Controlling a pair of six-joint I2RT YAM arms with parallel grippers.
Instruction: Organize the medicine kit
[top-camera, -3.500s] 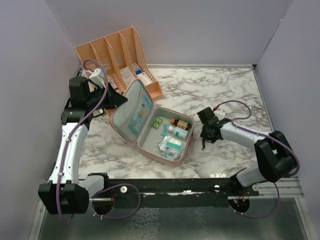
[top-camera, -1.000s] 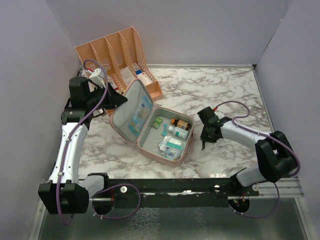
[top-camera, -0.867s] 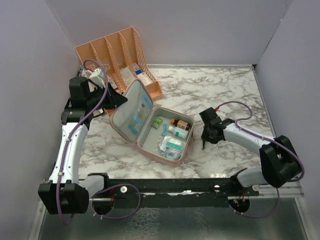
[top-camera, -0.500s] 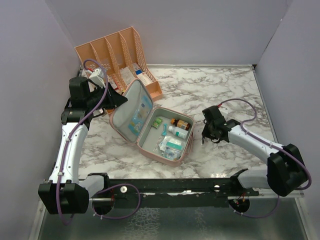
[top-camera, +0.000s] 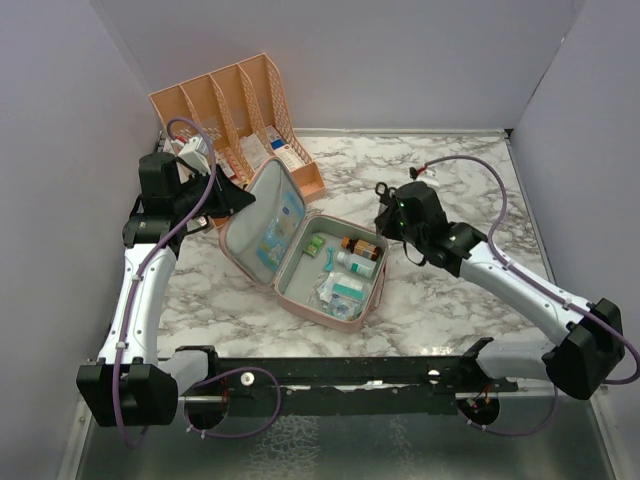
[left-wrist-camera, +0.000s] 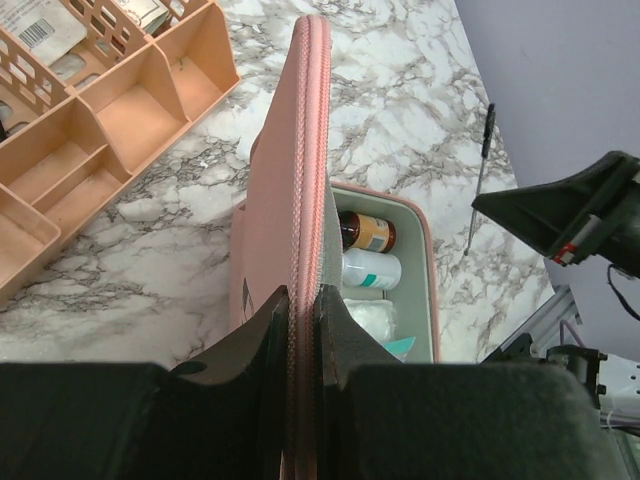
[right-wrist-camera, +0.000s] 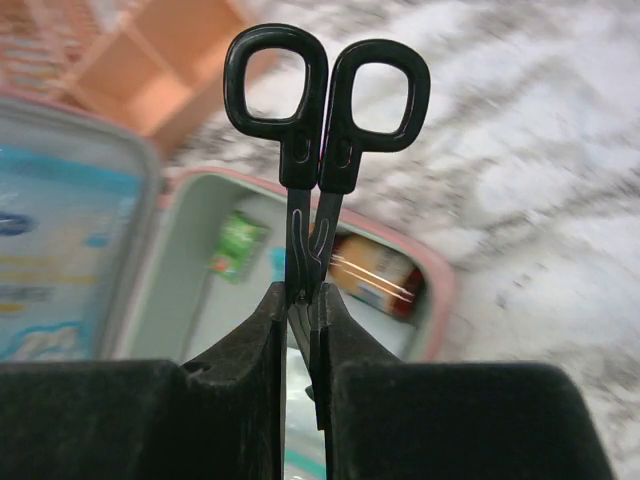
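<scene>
The pink medicine kit (top-camera: 292, 292) lies open mid-table, its lid (top-camera: 262, 208) upright. My left gripper (left-wrist-camera: 302, 300) is shut on the lid's zip edge (left-wrist-camera: 310, 150) and holds it up. The grey-green tray holds a brown bottle (top-camera: 362, 246), a white bottle (top-camera: 355, 263), a green packet (top-camera: 316, 244) and several sachets (top-camera: 338, 292). My right gripper (right-wrist-camera: 305, 308) is shut on black scissors (right-wrist-camera: 322, 110) by the blades, handles pointing away, above the kit's right edge; in the top view the scissors (top-camera: 384, 190) show past the wrist.
A peach slotted desk organizer (top-camera: 222, 105) with boxes in it stands at the back left behind the kit. Purple walls close in the left, back and right. Marble table (top-camera: 450, 170) lies to the right of the kit.
My right arm has lifted from the table right of the kit and swung up and left, carrying the scissors over the kit's right edge. The left arm and lid have not moved.
</scene>
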